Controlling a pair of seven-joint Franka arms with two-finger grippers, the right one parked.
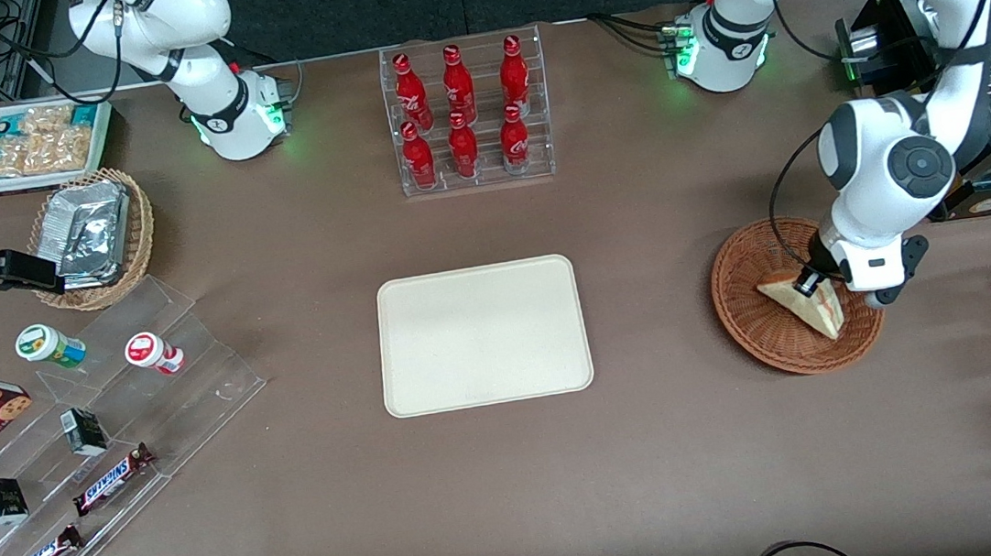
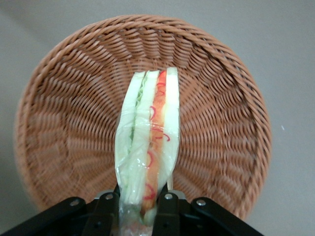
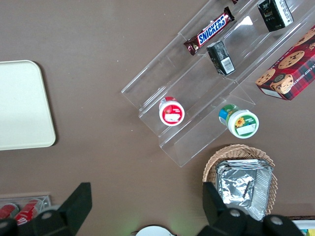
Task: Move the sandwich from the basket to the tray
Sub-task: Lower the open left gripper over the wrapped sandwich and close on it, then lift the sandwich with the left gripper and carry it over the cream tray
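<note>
One sandwich [image 2: 149, 142] in the basket [image 1: 744, 316], near the tabletop's working-arm end | our gripper [image 2: 139, 204] is above the bowl, jaws pinching the wedge's end, one on each bread face | we should lift straight up clear of the rim, then carry level to the bare tray [image 1: 483, 334] at mid-tabletop, squeezing gently so the filling stays put.

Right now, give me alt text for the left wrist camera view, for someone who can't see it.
The gripper is closed on one end of a wrapped sandwich, its cut edge showing white bread with green and red-orange filling. The sandwich is over a round reddish-brown wicker basket that sits on a plain brown table.
</note>
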